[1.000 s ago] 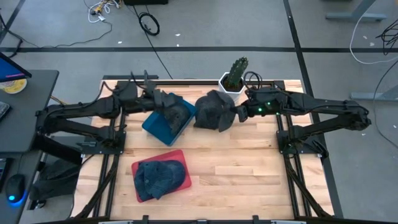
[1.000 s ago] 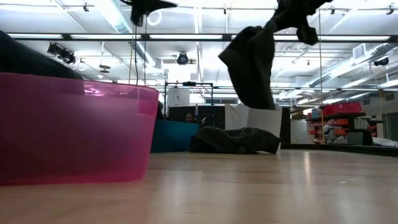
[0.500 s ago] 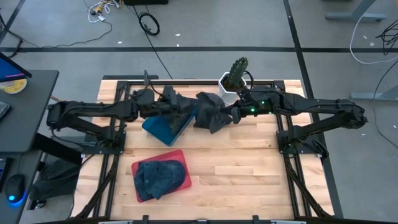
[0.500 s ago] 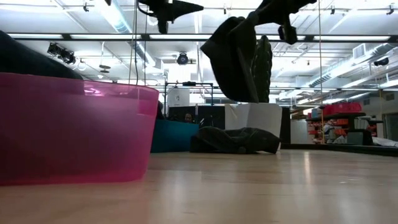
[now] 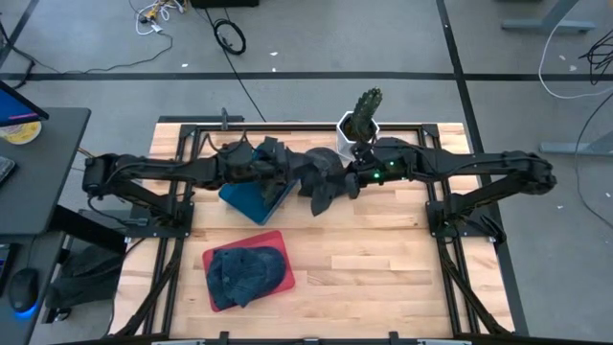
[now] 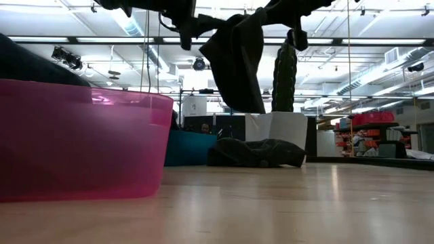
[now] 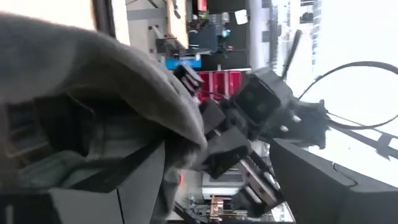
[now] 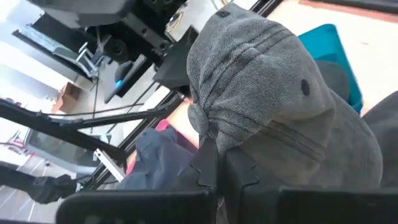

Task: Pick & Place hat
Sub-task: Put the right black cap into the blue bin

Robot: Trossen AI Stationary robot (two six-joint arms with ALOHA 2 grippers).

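Observation:
A dark grey hat (image 5: 321, 182) hangs in the air between my two grippers, above the table beside the blue bin (image 5: 251, 196). My right gripper (image 5: 351, 180) comes from the table's right and is shut on the hat (image 8: 261, 81). In the low view the hat (image 6: 237, 64) droops below it (image 6: 279, 9). My left gripper (image 5: 280, 165) reaches in from the table's left, open. In its wrist view the hat (image 7: 93, 93) sits close in front of the spread fingers. A second dark hat (image 6: 258, 152) lies by the blue bin. My right gripper pinches a bunched fold of the hat's cloth (image 8: 214, 140) between its two fingers (image 8: 239, 174), coming level from the table's right. The hat is lifted clear and hangs slack below the fingers. My left gripper stands against the hat's other side (image 6: 203, 24); whether it touches, I cannot tell.
A red bin (image 5: 213, 259) near the table's near-left holds a dark blue hat (image 5: 247, 273); it fills the low view's left as a pink wall (image 6: 81, 142). A cactus in a white pot (image 5: 359, 120) stands at the far edge behind the right gripper. Bare wood lies to the near right.
My right gripper has carried the hanging hat toward the table's left, over to the left gripper, and slightly up. My left gripper has moved toward the table's right, up to the hat. The hat has stayed clear of the table throughout.

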